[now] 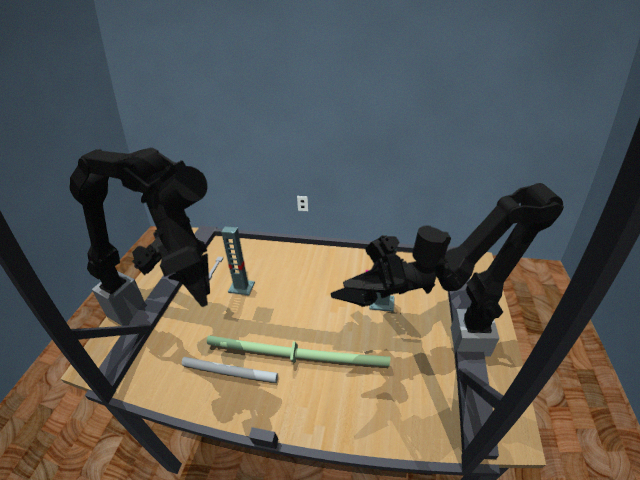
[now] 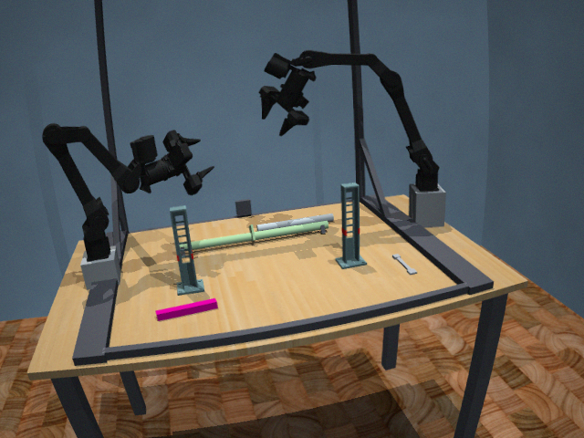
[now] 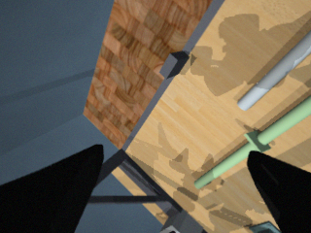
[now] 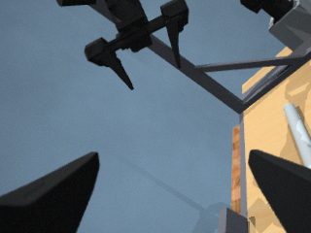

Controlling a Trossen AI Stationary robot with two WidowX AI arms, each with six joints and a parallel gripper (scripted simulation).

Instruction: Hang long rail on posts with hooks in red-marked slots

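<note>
The long green rail (image 1: 253, 348) (image 2: 283, 232) (image 3: 228, 165) lies on the table, with a flange near its middle. A small grey hook (image 2: 323, 229) shows near one end; the other hook is partly hidden. The left-arm post (image 1: 241, 284) (image 2: 349, 255) and right-arm post (image 1: 382, 304) (image 2: 188, 277) stand upright with red slot marks. The right-arm post is mostly hidden in the top view. My left gripper (image 1: 204, 290) (image 2: 272, 126) (image 3: 175, 154) (image 4: 155, 79) is open, high above the table. My right gripper (image 1: 339, 289) (image 2: 206, 153) (image 4: 174, 157) is open and empty, above its post.
A grey tube (image 1: 227, 369) (image 2: 297, 222) (image 3: 277, 78) (image 4: 298, 128) lies close beside the rail. A magenta bar (image 2: 187, 309) lies by the right-arm post. A wrench (image 1: 214, 268) (image 2: 404, 264) lies beside the left-arm post. A dark block (image 1: 263, 437) (image 2: 243, 207) sits on the frame edge.
</note>
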